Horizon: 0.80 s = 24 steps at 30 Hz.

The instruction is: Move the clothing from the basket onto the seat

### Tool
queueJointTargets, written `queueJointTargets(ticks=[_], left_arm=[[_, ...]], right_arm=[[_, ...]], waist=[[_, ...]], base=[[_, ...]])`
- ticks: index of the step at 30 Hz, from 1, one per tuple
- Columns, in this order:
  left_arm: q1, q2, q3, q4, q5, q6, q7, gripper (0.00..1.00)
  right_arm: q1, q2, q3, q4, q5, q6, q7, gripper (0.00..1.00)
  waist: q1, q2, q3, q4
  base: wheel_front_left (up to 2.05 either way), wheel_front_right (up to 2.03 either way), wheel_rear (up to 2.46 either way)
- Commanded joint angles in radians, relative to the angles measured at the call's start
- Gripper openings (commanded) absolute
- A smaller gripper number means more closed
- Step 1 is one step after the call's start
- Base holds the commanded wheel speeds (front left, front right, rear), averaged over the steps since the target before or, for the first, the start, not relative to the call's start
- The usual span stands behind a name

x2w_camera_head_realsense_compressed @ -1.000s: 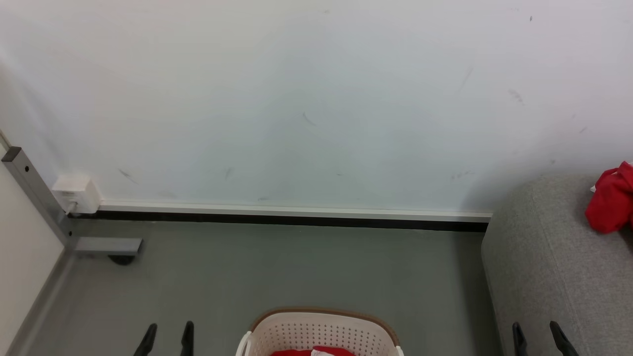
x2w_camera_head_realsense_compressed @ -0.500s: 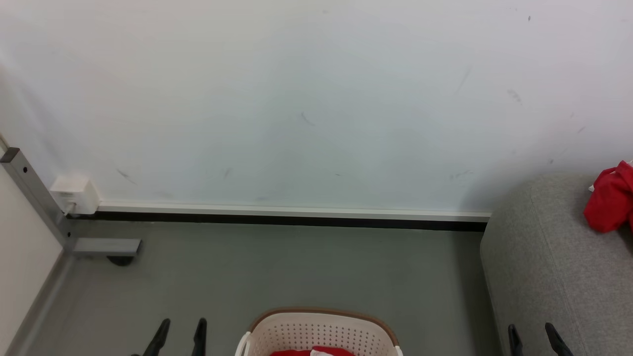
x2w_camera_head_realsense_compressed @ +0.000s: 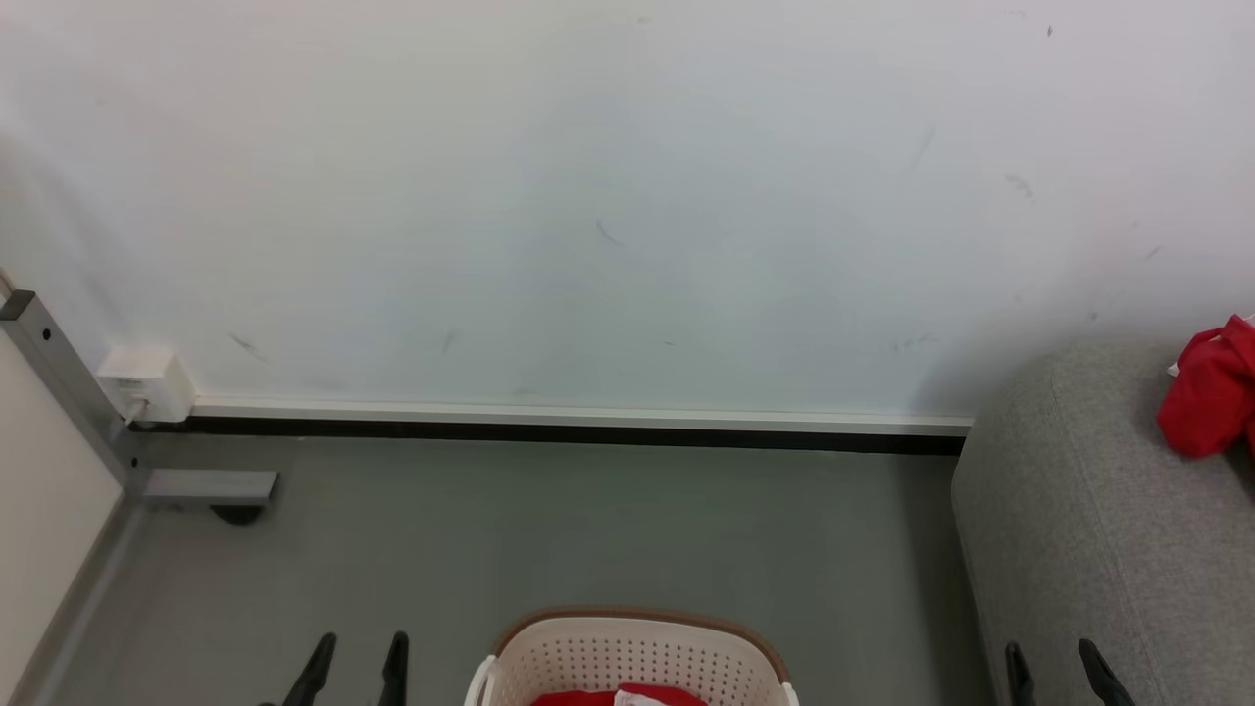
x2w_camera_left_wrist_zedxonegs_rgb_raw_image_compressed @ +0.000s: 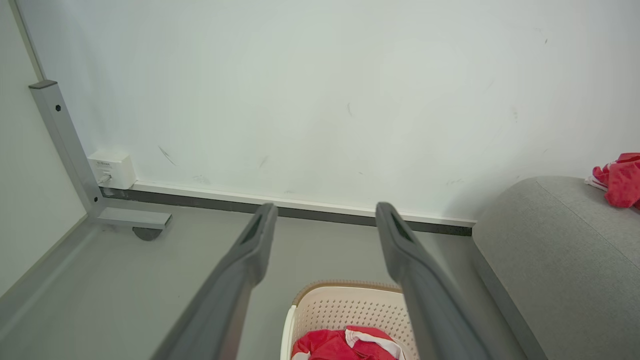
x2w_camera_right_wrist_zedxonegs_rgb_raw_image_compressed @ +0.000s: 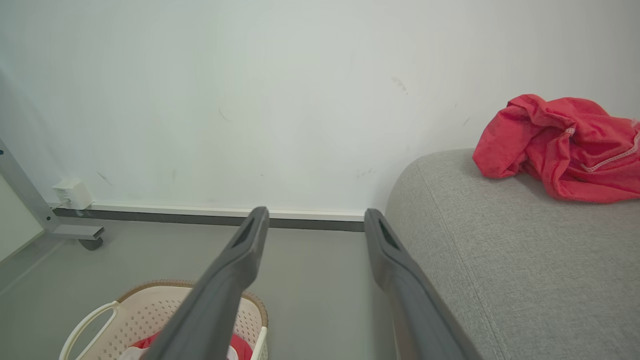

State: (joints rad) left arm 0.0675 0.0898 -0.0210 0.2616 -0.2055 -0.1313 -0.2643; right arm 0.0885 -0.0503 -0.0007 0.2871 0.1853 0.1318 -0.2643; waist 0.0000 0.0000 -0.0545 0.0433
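Observation:
The cream basket (x2w_camera_head_realsense_compressed: 637,652) stands on the floor at the bottom middle of the head view, with red clothing (x2w_camera_head_realsense_compressed: 618,697) inside; the left wrist view shows that red and white clothing (x2w_camera_left_wrist_zedxonegs_rgb_raw_image_compressed: 345,345) in the basket (x2w_camera_left_wrist_zedxonegs_rgb_raw_image_compressed: 345,305). Another red garment (x2w_camera_head_realsense_compressed: 1211,392) lies on the grey seat (x2w_camera_head_realsense_compressed: 1098,549) at the right, seen closer as the garment (x2w_camera_right_wrist_zedxonegs_rgb_raw_image_compressed: 565,145) in the right wrist view. My left gripper (x2w_camera_head_realsense_compressed: 358,647) is open and empty, left of the basket. My right gripper (x2w_camera_head_realsense_compressed: 1049,652) is open and empty, in front of the seat's near end.
A white wall with a dark baseboard (x2w_camera_head_realsense_compressed: 549,431) faces me. A grey metal frame leg with a foot and caster (x2w_camera_head_realsense_compressed: 211,490) and a white wall box (x2w_camera_head_realsense_compressed: 142,382) stand at the left. Grey floor (x2w_camera_head_realsense_compressed: 588,529) lies between the basket and the wall.
The left gripper shifted a little right toward the basket, then held. The right gripper held still. The head camera drifted a touch.

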Motion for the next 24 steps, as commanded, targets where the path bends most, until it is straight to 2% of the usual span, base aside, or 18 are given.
queueJointTargets(ticks=[1,15,24], left_arm=[[-0.002,0.009,0.002,0.004,-0.008,0.001,0.0,1.0],[-0.014,0.015,-0.004,0.002,-0.009,0.001,0.0,1.0],[-0.057,0.024,-0.051,0.007,-0.004,0.001,0.0,1.0]], right_arm=[[-0.002,0.0,0.001,0.0,0.008,-0.002,0.0,1.0],[-0.013,0.0,0.007,-0.007,0.012,-0.002,0.0,1.0],[-0.038,0.0,0.01,-0.028,-0.001,-0.002,0.0,1.0]], waist=[[0.0,0.0,0.001,-0.001],[0.0,0.0,0.021,-0.023],[0.0,0.0,0.072,-0.051]], base=[[0.0,0.0,0.0],[0.0,0.0,0.0],[0.0,0.0,0.0]])
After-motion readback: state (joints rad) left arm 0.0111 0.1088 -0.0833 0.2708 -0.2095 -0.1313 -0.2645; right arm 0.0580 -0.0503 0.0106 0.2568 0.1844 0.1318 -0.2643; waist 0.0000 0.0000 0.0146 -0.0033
